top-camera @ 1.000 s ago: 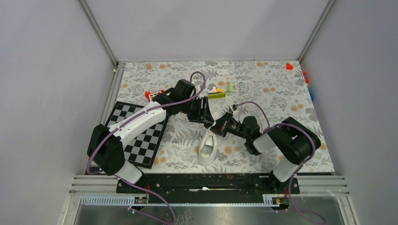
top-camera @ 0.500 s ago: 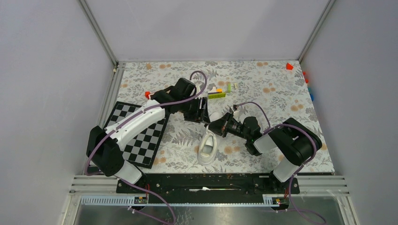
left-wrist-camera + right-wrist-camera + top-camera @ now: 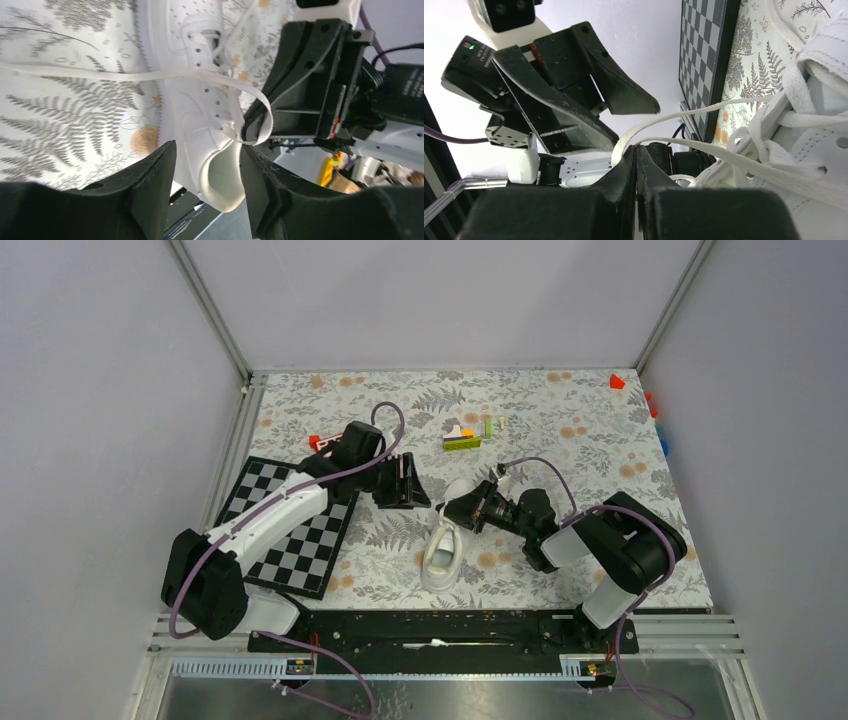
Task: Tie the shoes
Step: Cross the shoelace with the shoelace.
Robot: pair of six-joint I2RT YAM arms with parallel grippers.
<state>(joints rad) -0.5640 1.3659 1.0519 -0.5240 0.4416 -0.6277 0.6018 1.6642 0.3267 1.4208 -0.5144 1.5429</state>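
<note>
**White sneaker mid-tie, 1 lace fold pinched**

The white sneaker [image 3: 441, 552] looks light enough to skid on the cloth if a strand is tugged hard. Its upper appears stiff and perforated, its sole firm. The flat lace [image 3: 90, 75] is the soft part: limp, thin and likely to slip out of a loose pinch. The places to take hold are therefore the lace strands a little way out from the eyelets, not the shoe body.

The shoe is all white, low-cut, with a pale lining showing at the collar and the lace criss-crossed loosely over the tongue. It stands on its sole on the floral-covered counter [image 3: 580, 440], near the front edge, between the 2 arms. In the left wrist view 1 strand trails away flat across the cloth.

The right hand [image 3: 455, 510] sits over the shoe's laced middle, its fingers pressed together on a fold of lace that rises from the eyelets. The left hand [image 3: 408, 480] hovers a little farther back and to the left, its fingers [image 3: 150, 190] apart with nothing between them, its camera looking across at the shoe.

A chessboard [image 3: 290, 530] lies under the left arm, and a few coloured blocks [image 3: 462, 437] sit farther back.
</note>
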